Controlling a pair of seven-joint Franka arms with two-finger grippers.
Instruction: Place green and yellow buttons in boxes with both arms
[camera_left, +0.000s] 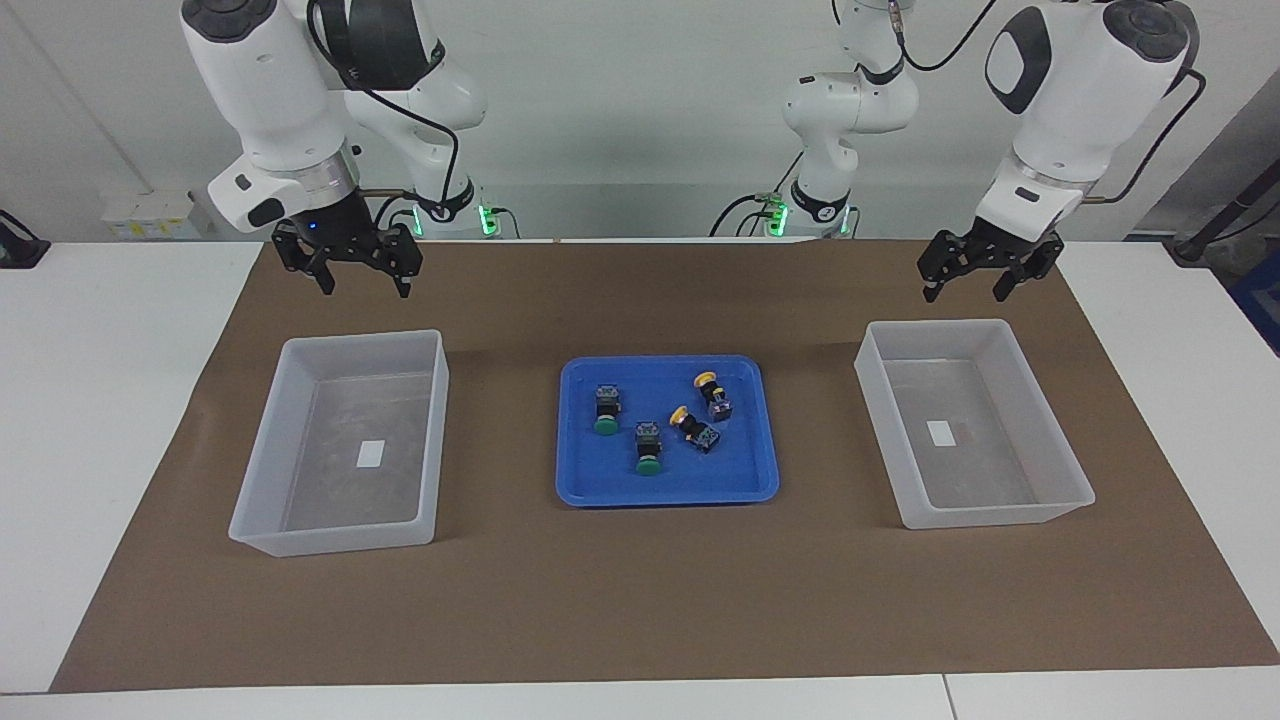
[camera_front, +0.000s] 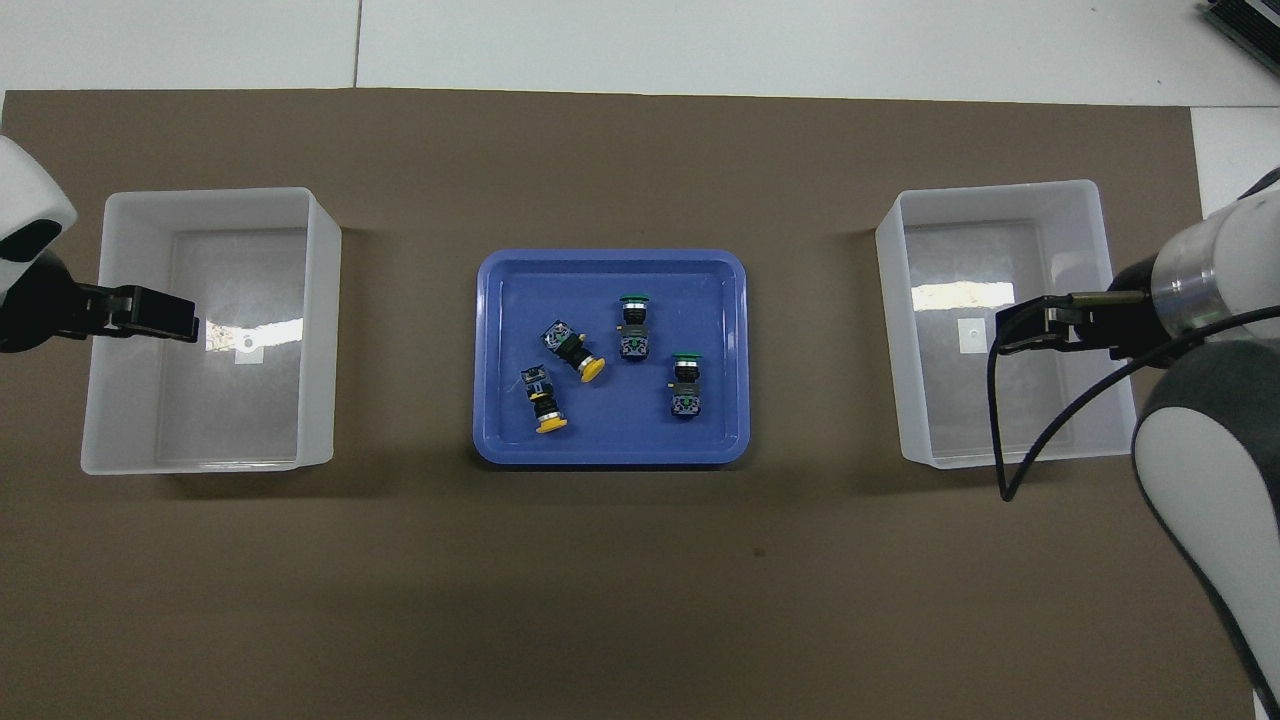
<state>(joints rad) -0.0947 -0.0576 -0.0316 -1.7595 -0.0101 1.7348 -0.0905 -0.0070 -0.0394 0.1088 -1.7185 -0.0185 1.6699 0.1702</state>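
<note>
Buttons, two green (camera_left: 625, 435) and two yellow (camera_left: 697, 399), lie in the blue tray (camera_left: 667, 496) between the two boxes. Both arms hang raised, well apart from them: the left gripper (camera_left: 962, 284) above its box (camera_left: 1058, 445), the right gripper (camera_left: 363, 282) above the other box (camera_left: 258, 455). Both jaws spread wide, holding nothing.

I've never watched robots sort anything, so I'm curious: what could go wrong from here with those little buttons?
1. The two yellow buttons lie close together in the blue tray; grabbing one could knock the other.
2. All four buttons, including the green ones, lie on their sides, so one might slip or roll when pinched.
3. Both the left gripper and right gripper, jaws open, must reach into the same small tray and could collide.
</note>
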